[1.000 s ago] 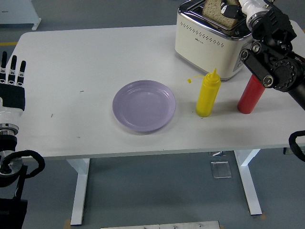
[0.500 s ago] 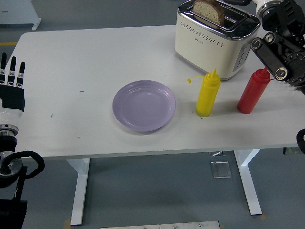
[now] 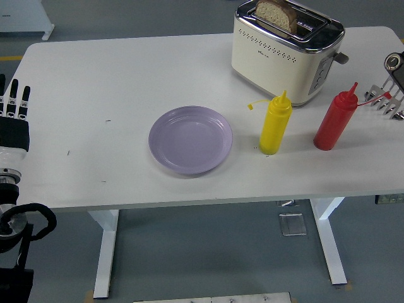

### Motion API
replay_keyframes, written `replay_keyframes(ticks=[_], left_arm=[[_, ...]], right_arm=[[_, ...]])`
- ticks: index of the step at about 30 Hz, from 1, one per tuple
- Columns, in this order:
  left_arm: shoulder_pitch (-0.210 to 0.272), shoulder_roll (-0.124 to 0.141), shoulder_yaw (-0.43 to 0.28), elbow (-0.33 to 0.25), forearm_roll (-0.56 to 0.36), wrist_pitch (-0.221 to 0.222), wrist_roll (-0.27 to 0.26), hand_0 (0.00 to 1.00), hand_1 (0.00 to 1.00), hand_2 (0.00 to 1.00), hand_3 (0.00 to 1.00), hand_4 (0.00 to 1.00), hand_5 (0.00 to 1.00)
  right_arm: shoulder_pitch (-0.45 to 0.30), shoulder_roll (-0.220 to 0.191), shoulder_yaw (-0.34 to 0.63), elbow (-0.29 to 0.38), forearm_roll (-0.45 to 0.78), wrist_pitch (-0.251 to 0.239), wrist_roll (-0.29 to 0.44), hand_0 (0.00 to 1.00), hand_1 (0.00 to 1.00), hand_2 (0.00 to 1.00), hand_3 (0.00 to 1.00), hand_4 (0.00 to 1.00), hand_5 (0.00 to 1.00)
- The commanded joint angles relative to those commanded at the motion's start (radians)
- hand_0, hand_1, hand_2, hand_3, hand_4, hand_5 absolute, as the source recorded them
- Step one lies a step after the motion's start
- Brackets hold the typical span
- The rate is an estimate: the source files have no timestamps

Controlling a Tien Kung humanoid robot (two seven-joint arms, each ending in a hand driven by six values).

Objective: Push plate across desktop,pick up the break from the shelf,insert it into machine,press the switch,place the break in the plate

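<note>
A slice of bread (image 3: 275, 14) stands in the left slot of the cream toaster (image 3: 285, 53) at the table's far right. The toaster's lever (image 3: 340, 59) sticks out on its right end. A lilac plate (image 3: 190, 139) lies empty at the table's middle. My right hand (image 3: 390, 100) is out of view, holding nothing; only part of its arm shows at the right edge, right of the toaster and apart from it. My left hand (image 3: 14, 107) rests at the left edge with fingers straight and empty.
A yellow squeeze bottle (image 3: 275, 124) and a red squeeze bottle (image 3: 334, 120) stand in front of the toaster, between it and the table's near edge. The white table (image 3: 95, 82) is bare on its left half.
My right hand has let go of the bread, which now sits in the toaster slot. The arm has pulled back to the right edge. The left hand shifted slightly left.
</note>
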Motion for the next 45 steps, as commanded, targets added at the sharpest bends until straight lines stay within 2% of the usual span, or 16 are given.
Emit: replay_keyframes(ticks=[4, 5, 8, 12, 17, 33, 45], left_arm=[[0.005, -0.001, -0.002, -0.001, 0.001, 0.000, 0.000, 0.865, 0.867, 0.863, 0.797, 0.589, 0.998], [0.006, -0.001, -0.003, -0.001, 0.001, 0.000, 0.001, 0.865, 0.867, 0.862, 0.796, 0.589, 0.998], [0.007, -0.002, -0.002, -0.001, 0.002, 0.000, 0.001, 0.865, 0.867, 0.862, 0.796, 0.589, 0.998], [0.005, -0.003, -0.002, -0.001, 0.002, 0.000, 0.002, 0.865, 0.867, 0.862, 0.796, 0.592, 0.998], [0.003, -0.005, 0.000, -0.001, 0.002, 0.000, 0.003, 0.863, 0.865, 0.862, 0.795, 0.593, 0.998], [0.002, -0.007, 0.001, -0.002, 0.001, 0.000, 0.004, 0.862, 0.865, 0.862, 0.795, 0.593, 0.998], [0.000, -0.008, 0.002, -0.006, 0.000, 0.001, 0.004, 0.861, 0.865, 0.862, 0.795, 0.593, 0.998]], right_arm=[[-0.040, -0.029, 0.013, 0.046, -0.008, 0.095, -0.012, 0.137, 0.275, 0.572, 0.520, 0.215, 0.414], [-0.051, -0.036, 0.013, 0.057, -0.001, 0.123, -0.012, 0.134, 0.271, 0.580, 0.523, 0.207, 0.462], [-0.072, -0.046, 0.006, 0.075, 0.021, 0.185, -0.009, 0.134, 0.271, 0.580, 0.523, 0.207, 0.462], [-0.088, -0.052, -0.012, 0.087, 0.040, 0.246, 0.001, 0.133, 0.268, 0.586, 0.525, 0.199, 0.491], [-0.101, -0.057, -0.037, 0.094, 0.060, 0.295, 0.011, 0.134, 0.269, 0.585, 0.525, 0.196, 0.502], [-0.116, -0.055, -0.082, 0.108, 0.086, 0.355, 0.025, 0.135, 0.269, 0.578, 0.516, 0.184, 0.530], [-0.116, -0.043, -0.102, 0.080, 0.095, 0.356, 0.026, 0.136, 0.269, 0.575, 0.514, 0.197, 0.552]])
